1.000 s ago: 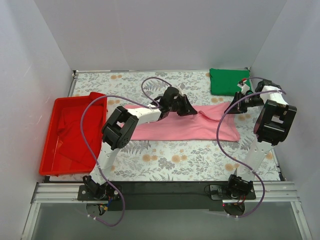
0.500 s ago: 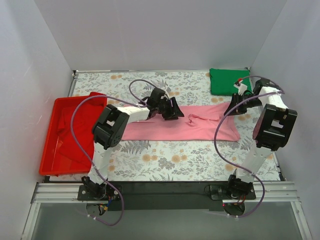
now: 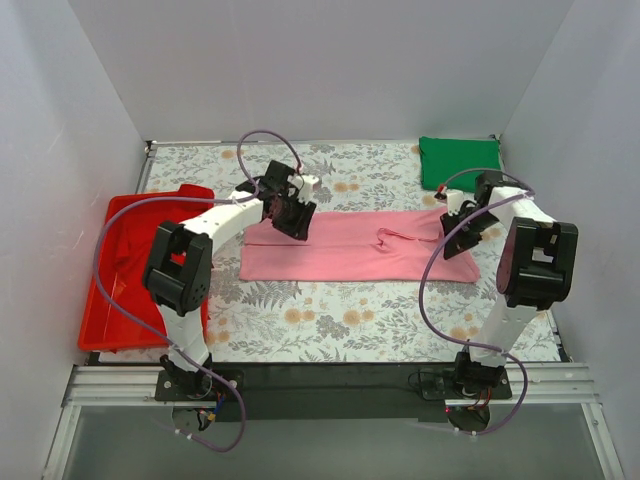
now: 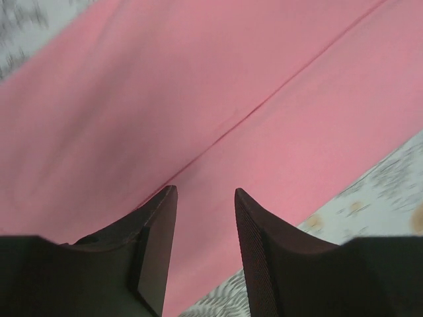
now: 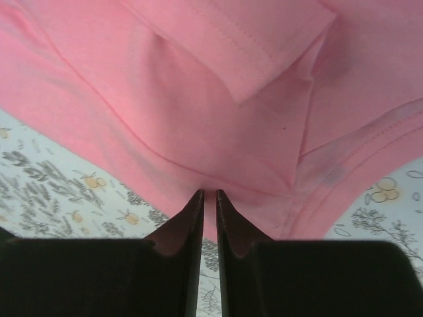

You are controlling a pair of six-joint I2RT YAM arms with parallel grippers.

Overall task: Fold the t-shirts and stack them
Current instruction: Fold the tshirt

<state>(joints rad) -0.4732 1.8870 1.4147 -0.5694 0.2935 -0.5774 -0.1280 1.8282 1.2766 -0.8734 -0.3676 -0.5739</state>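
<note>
The light pink t-shirt (image 3: 350, 255) lies as a long folded strip across the middle of the floral table. The dark green t-shirt (image 3: 458, 162) rests folded at the back right corner. My left gripper (image 3: 297, 222) hovers over the strip's left end. In the left wrist view it (image 4: 205, 193) is open, with only pink fabric (image 4: 264, 79) below and nothing between the fingers. My right gripper (image 3: 458, 240) is at the strip's right end. In the right wrist view it (image 5: 209, 193) is shut just above the pink fabric (image 5: 165, 99), whose creases run toward the fingertips.
A red plastic tray (image 3: 120, 240) sits at the left edge of the table, beside the left arm's elbow. White walls close in the table at the back and both sides. Purple cables loop above both arms.
My left gripper opened and moved left from the shirt's middle to its left end. The pink strip reaches as far left as before. My right gripper came down and forward over the right end.
</note>
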